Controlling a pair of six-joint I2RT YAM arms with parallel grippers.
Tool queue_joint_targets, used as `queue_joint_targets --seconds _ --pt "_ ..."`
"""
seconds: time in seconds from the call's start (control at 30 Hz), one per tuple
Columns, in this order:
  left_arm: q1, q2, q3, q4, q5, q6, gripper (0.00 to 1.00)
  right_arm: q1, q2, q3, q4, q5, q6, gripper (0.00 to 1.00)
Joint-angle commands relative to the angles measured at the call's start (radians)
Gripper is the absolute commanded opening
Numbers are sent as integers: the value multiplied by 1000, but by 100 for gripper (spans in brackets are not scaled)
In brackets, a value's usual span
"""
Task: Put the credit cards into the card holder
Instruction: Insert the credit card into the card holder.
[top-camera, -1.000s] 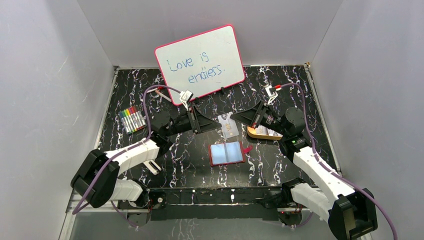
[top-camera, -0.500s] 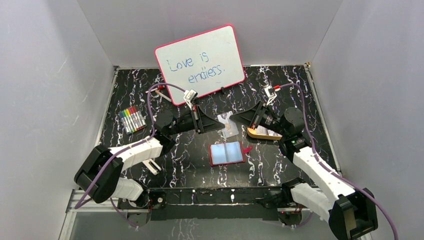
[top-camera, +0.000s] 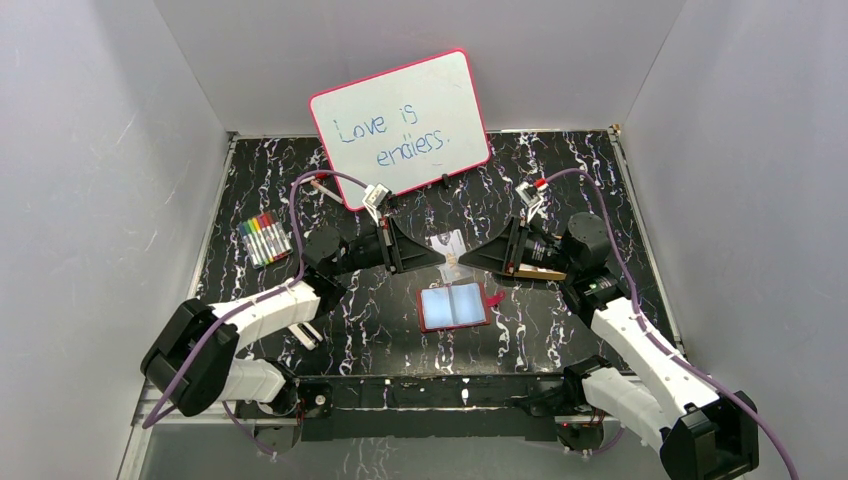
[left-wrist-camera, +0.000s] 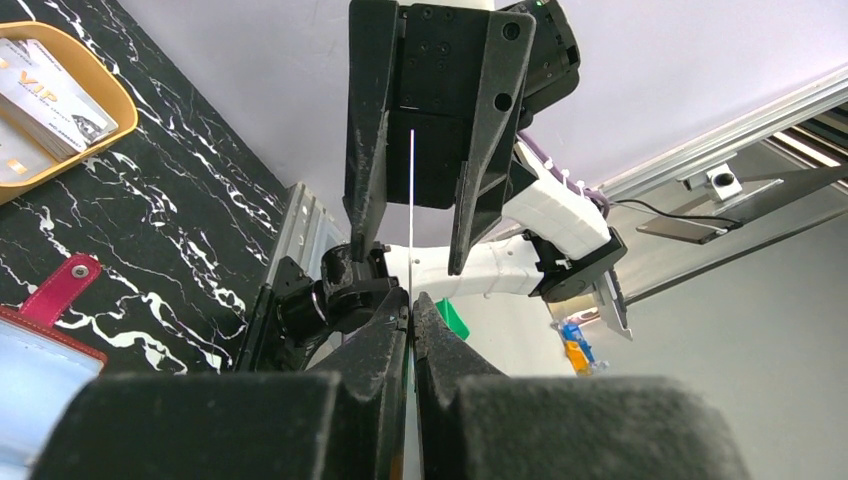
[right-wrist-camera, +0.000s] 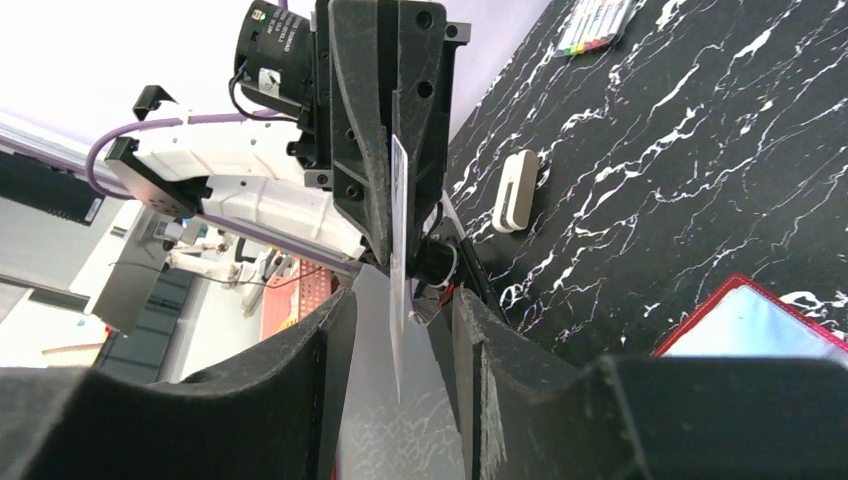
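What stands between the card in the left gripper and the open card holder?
Nothing visible lies between the card, held by the left gripper, and the card holder. The open right gripper flanks the card and should back away.

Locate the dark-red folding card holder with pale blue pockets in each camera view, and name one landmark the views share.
Top external: the dark-red folding card holder lies open at the table's centre.
Left wrist: bottom-left corner, red tab showing.
Right wrist: bottom-right corner.
Shared landmark: the thin whitish card, seen edge-on in both wrist views.
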Motion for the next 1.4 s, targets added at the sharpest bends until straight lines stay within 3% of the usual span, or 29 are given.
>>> queue_joint_targets --seconds 0.0,0.17,0.37,0.63,0.8,0.93,1.03,1.1,1.17,1.23,1.3,1.37 --pt "2 -52 -6 45 34 10 0 2 -16 41 72 -63 8 45" --pt "1 -57 -10 44 34 12 0 2 -16 36 87 -61 18 37" --pt "1 -65 -17 44 39 11 0 2 -27 22 105 -38 33 41" --pt "1 -70 -20 44 42 8 0 2 -8 37 110 -65 28 19" --pt "1 -62 -18 44 44 10 0 2 4 58 62 -88 1 20" --pt "1 -60 -21 43 44 19 0 2 -8 61 29 -69 -24 0" --pt "22 -93 -61 -6 13 30 57 3 -31 107 -143 10 -140 0" --pt "47 -170 -99 -196 -75 99 79 2 -29 169 -395 133 -307 0" --pt "51 -275 -101 -508 -234 236 83 3 -9 169 -513 229 -395 0" --pt "46 -346 -91 -759 -385 315 80 4 13 130 -552 247 -425 0" --pt "46 -363 -83 -902 -459 351 74 4 40 70 -534 233 -423 0" --pt "44 -333 -87 -937 -453 356 68 4 69 13 -485 224 -418 0"
